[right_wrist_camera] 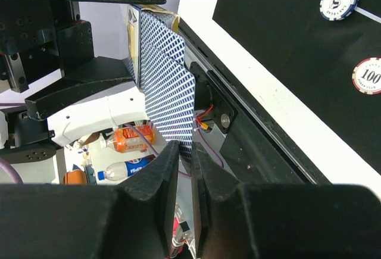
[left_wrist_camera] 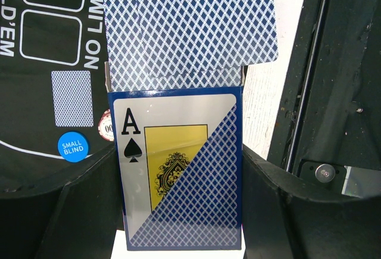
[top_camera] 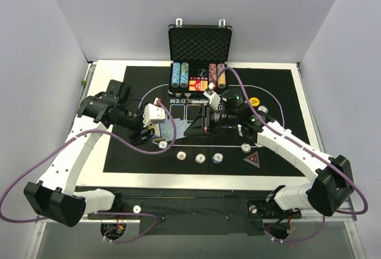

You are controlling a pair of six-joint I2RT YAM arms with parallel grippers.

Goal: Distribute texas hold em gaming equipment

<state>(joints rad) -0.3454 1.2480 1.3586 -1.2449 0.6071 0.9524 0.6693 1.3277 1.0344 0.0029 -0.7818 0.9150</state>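
Note:
My left gripper [left_wrist_camera: 178, 217] is shut on the deck [left_wrist_camera: 178, 169], a blue box with an ace of spades on it. A blue-patterned-back card [left_wrist_camera: 190, 27] sticks out of the top of the box. In the top view the left gripper [top_camera: 156, 116] holds the deck [top_camera: 172, 129] above the black mat, facing my right gripper [top_camera: 205, 119]. The right gripper [right_wrist_camera: 186, 155] is shut on the lower edge of that card [right_wrist_camera: 164, 80]. Another card [left_wrist_camera: 71, 98] lies face down on the mat beside a blue disc [left_wrist_camera: 72, 147]. Striped chips [top_camera: 200, 158] lie in a row near the mat's front edge, with a triangular marker [top_camera: 253, 159] to their right.
The open black case [top_camera: 199, 44] with chip columns stands at the back of the black mat [top_camera: 280, 92]. A yellow disc [top_camera: 255, 100] lies on the mat's right side. Two chips [right_wrist_camera: 339, 0] show in the right wrist view. Purple cables run along both arms.

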